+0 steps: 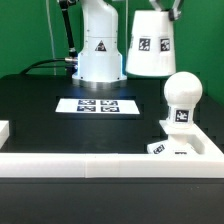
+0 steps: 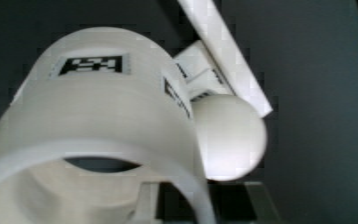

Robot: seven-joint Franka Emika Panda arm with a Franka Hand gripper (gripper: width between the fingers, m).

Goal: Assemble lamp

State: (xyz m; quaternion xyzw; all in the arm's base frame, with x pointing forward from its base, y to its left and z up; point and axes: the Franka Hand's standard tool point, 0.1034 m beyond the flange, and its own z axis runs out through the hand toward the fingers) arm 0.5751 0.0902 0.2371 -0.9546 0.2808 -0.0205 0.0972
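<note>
The white cone shade (image 1: 150, 45) with a square tag hangs in the air at the exterior view's upper right, held at its upper rim by my gripper (image 1: 171, 9). In the wrist view the shade (image 2: 87, 120) fills the near side and its rim wall sits between my dark pads; the gripper (image 2: 204, 205) is shut on it. The ball bulb (image 1: 184, 92) stands upright on the blocky tagged base (image 1: 176, 146) at the right, below and slightly right of the shade. The wrist view shows the bulb (image 2: 229, 135) and the base (image 2: 201, 82) just beside the shade.
The marker board (image 1: 97, 105) lies flat on the black table in the middle. A white raised wall (image 1: 90, 163) runs along the table's front and right side, against the base. The arm's white pedestal (image 1: 100, 45) stands at the back.
</note>
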